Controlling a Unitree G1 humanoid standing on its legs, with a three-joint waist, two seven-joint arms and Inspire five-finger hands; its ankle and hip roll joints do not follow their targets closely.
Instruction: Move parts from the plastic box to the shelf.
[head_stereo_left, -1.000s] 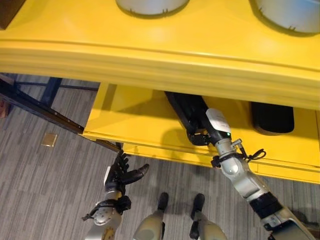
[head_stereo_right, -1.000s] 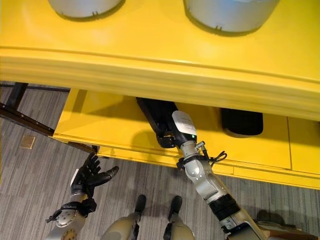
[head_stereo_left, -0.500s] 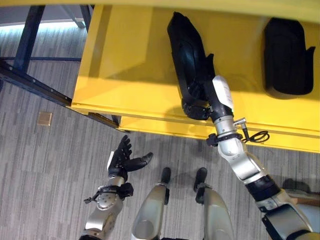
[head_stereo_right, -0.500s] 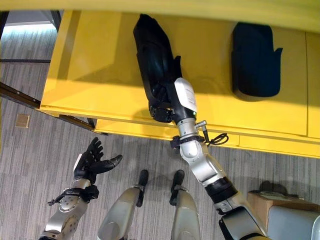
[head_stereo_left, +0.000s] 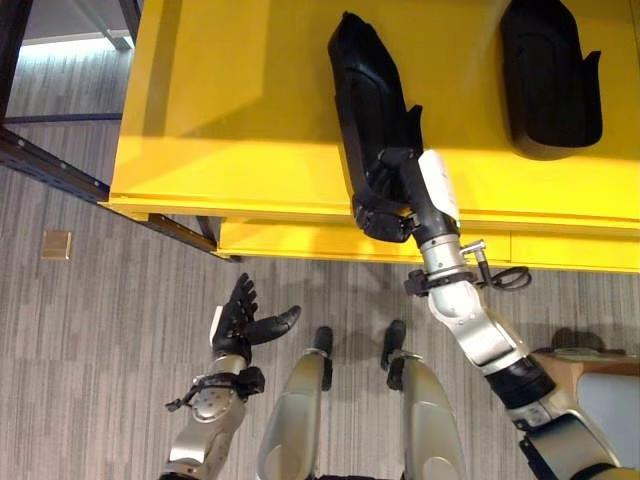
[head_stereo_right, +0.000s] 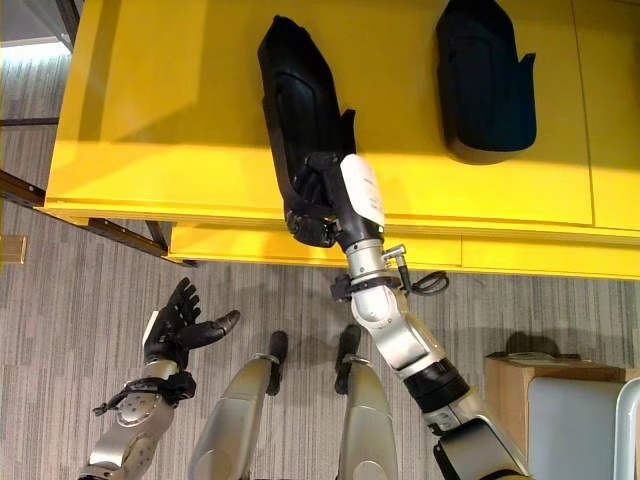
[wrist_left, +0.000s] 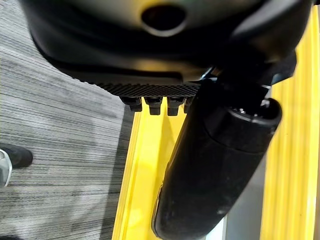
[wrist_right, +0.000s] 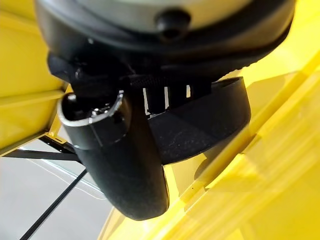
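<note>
Since a second ago my head camera has tipped down: the upper yellow shelf with the two grey round parts that ran across the top of the picture is gone, and the lower yellow shelf (head_stereo_left: 250, 150) now lies open before me. That is my view shifting; the long black part itself has been drawn toward me.

My right hand (head_stereo_left: 385, 200) has moved back a little toward me, still at the near end of the long black part (head_stereo_left: 365, 95), which lies on the shelf with its near end close to the front edge. The fingers are curled round that end, and the right wrist view shows them reaching down onto the part's dark curved rim (wrist_right: 210, 125) with the thumb beside it, so I read the hand as closed on the part.

A second black part (head_stereo_left: 550, 75) of the same shape lies further to the right on the same shelf, well apart from the first.

My left hand (head_stereo_left: 245, 325) hangs low over the grey floor (head_stereo_left: 90, 330), fingers spread and relaxed, thumb out, holding nothing.
</note>
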